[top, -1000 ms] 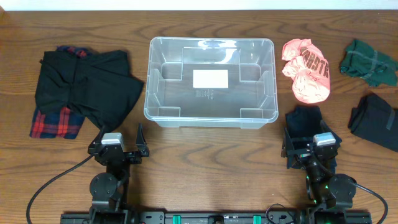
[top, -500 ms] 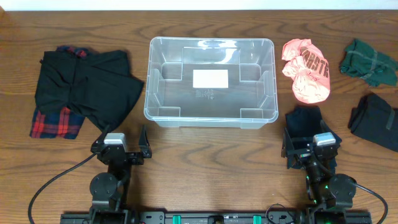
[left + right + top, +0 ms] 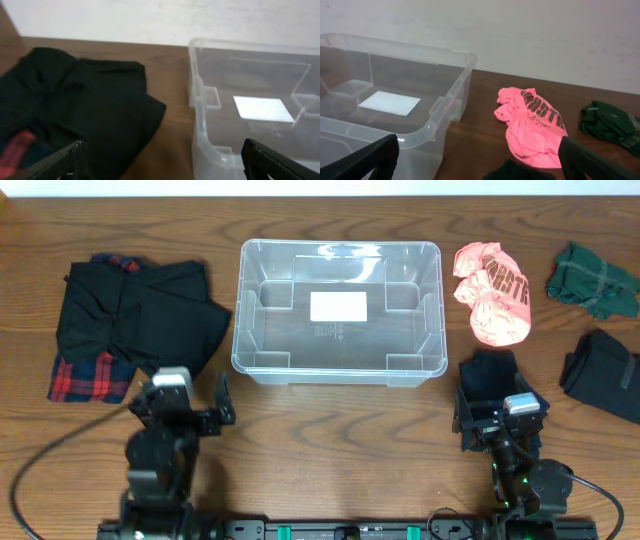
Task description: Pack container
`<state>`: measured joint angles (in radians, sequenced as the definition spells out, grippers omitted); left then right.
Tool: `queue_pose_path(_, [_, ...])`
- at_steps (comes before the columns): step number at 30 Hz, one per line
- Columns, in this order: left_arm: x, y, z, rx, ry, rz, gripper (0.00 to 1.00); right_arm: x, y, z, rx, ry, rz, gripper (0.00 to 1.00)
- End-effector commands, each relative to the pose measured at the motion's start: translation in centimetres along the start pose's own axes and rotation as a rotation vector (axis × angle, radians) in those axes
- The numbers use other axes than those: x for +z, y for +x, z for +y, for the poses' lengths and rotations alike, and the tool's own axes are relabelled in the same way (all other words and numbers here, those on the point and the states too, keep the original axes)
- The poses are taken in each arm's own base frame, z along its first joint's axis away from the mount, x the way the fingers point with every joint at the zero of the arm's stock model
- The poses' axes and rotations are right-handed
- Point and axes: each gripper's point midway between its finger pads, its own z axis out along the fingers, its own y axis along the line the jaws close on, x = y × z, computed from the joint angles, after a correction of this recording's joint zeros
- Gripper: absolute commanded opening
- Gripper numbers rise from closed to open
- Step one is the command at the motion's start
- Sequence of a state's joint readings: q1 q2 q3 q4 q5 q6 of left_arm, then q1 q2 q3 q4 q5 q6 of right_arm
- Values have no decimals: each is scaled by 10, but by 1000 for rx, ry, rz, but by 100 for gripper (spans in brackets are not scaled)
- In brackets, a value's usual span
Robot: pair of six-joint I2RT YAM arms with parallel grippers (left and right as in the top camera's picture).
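Observation:
The clear container (image 3: 237,330) stands empty mid-table, a white label (image 3: 338,306) on its bottom. My left gripper (image 3: 184,388) is open just in front of its near left corner, close to a black garment (image 3: 130,320) lying over red plaid cloth (image 3: 90,380). In the left wrist view the black garment (image 3: 75,110) fills the left and the container (image 3: 196,100) the right, with nothing between the fingers (image 3: 65,162). My right gripper (image 3: 500,405) is open at the near right, over a small black cloth (image 3: 490,370). The right wrist view shows the container (image 3: 420,132) and a pink shirt (image 3: 535,125).
Right of the container lie the pink shirt (image 3: 492,295), a dark green garment (image 3: 592,280) and a black folded garment (image 3: 605,375) near the table's right edge. A cable runs from the left arm's wrist toward the front left corner.
My left arm has shifted left and forward, toward the black garment, still open. The right arm and all the clothes have stayed put.

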<state>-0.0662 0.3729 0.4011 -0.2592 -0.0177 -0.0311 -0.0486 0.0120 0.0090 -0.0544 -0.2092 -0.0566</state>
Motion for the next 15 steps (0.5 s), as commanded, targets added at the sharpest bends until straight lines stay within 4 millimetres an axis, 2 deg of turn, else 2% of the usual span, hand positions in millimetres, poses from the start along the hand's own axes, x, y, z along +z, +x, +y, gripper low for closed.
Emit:
queue_pose_path(1, [2, -39, 15, -50, -112, 23, 98, 0, 1, -3, -12, 12, -1, 99])
queue_pose_path(7, [17, -84, 19, -111, -167, 136, 98, 0, 1, -3, -12, 12, -1, 99])
queue_pose_path(10, [27, -102, 1, -123, -76, 156, 98, 0, 1, -3, -12, 12, -1, 99])
queue_pose_path(12, [30, -104, -15, -130, 17, 179, 98, 0, 1, -3, -12, 12, -1, 99])
queue_pose_path(13, [31, -99, -25, -135, 69, 206, 98, 0, 1, -3, -12, 12, -1, 99])
queue_pose_path(15, [31, -84, -29, -139, 93, 271, 98, 0, 1, -3, -12, 12, -1, 99])
